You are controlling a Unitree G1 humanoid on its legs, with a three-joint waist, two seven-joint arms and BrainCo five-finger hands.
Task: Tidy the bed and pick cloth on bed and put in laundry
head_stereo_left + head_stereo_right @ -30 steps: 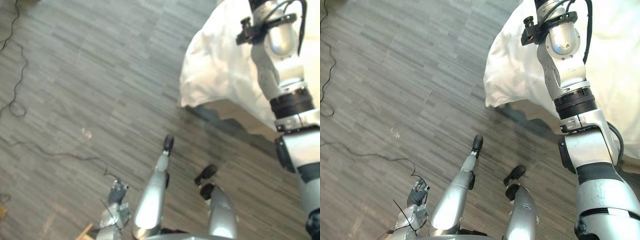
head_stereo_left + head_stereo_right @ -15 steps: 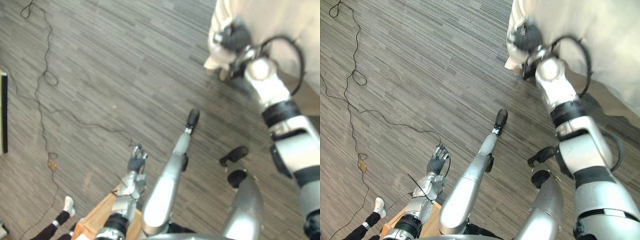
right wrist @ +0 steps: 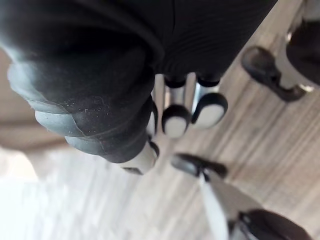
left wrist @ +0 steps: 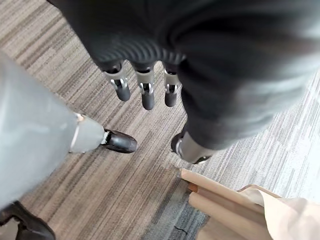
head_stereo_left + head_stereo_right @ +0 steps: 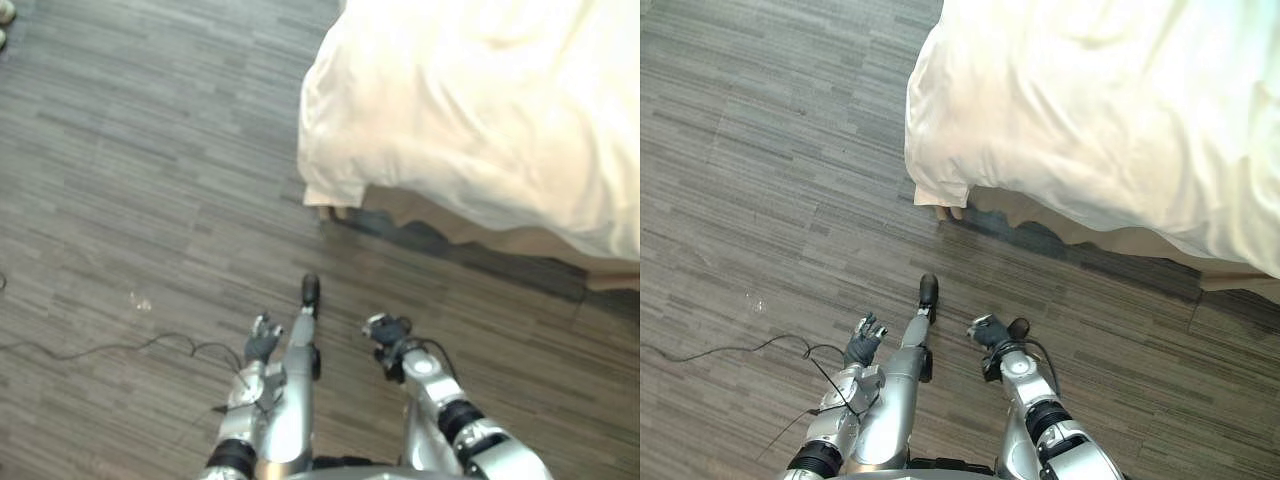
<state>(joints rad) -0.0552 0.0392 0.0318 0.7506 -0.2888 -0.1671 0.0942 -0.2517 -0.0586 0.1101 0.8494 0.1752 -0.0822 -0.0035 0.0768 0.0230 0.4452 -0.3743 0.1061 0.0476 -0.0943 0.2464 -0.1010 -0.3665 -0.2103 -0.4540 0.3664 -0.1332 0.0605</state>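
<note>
The bed's white duvet [image 5: 480, 110] lies rumpled across the upper right, its corner [image 5: 940, 165] hanging over the beige bed base [image 5: 470, 235]. I make out no separate garment on the bedding. My left hand [image 5: 262, 338] hangs low over the floor at the lower left, fingers [image 4: 145, 92] straight and holding nothing. A short way in front of the bed, my right hand [image 5: 985, 330] also hangs low. Its fingers [image 3: 175, 120] are loose, with nothing in them. Both hands are well clear of the duvet.
Grey plank floor [image 5: 150, 150] spreads to the left and in front of the bed. The wooden leg [image 5: 945, 212] at the bed's corner stands just under the hanging duvet; the same corner of the bed base [image 4: 225, 200] appears past my left hand.
The camera has swung round. My right arm, raised at the duvet's corner half a second ago, has dropped beside me with nothing in its hand. The left hand stays low.
</note>
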